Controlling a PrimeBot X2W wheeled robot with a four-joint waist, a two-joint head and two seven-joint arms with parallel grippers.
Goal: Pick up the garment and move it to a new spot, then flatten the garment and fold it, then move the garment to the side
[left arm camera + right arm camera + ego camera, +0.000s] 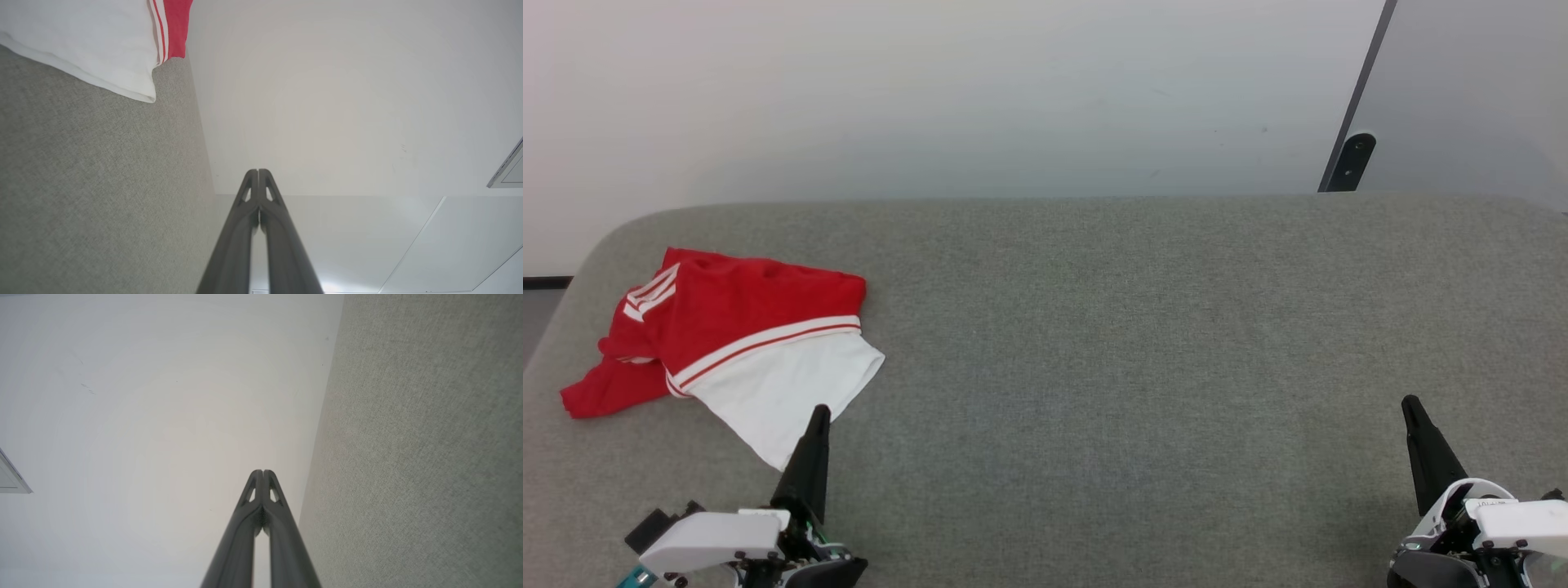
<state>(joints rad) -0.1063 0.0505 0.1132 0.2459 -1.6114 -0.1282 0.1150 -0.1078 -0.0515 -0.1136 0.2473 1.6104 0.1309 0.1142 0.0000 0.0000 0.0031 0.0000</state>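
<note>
The whole garment (pixel 727 335) is being shown in the head view, crumpled at the far left of the grey fabric surface (pixel 1135 343), with the red body bunched up and one white sleeve spread toward the robot (white markings on the red part are too bunched to be read). In the left wrist view just a white corner with red stripes is being caught.

Count: one garment, two grippers.

The left gripper (pixel 818 411) is being held pressed fully together, nothing in it. Its tip is covering a bit of the sleeve's edge in the head view, but bare surface is being shown between them in its wrist view. The right gripper (pixel 1410 403) is likewise closed up and empty, well apart on the right.

Behind, a pale wall (pixel 931 98) and a dark bracket (pixel 1354 161) beside a grey panel (pixel 1478 82) are being seen.
</note>
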